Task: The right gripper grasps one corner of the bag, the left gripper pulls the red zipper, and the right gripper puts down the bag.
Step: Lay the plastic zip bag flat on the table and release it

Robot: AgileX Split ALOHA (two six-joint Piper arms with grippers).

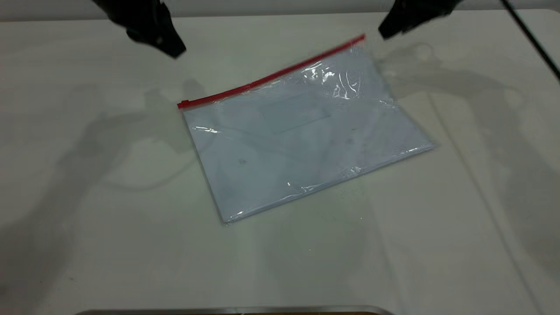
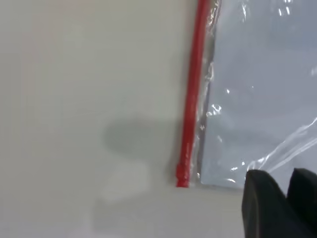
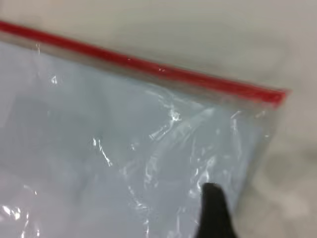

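The bag (image 1: 302,131), a clear pouch with white sheets inside, lies flat on the white table. The red zipper (image 1: 271,78) runs along its far edge, with the slider tab (image 1: 183,104) at the left end. My left gripper (image 1: 168,46) hangs slightly open and empty above the table, behind and left of that end. In the left wrist view it (image 2: 285,181) is over the bag's corner, beside the zipper end (image 2: 182,176). My right gripper (image 1: 387,29) hovers wide open and empty just beyond the bag's far right corner. The right wrist view shows its tip (image 3: 214,192) over the bag (image 3: 114,148), near the zipper (image 3: 163,72).
The white table (image 1: 87,218) extends all round the bag. A thin black cable (image 1: 531,37) runs down at the far right. A metal edge (image 1: 236,310) shows at the table's front.
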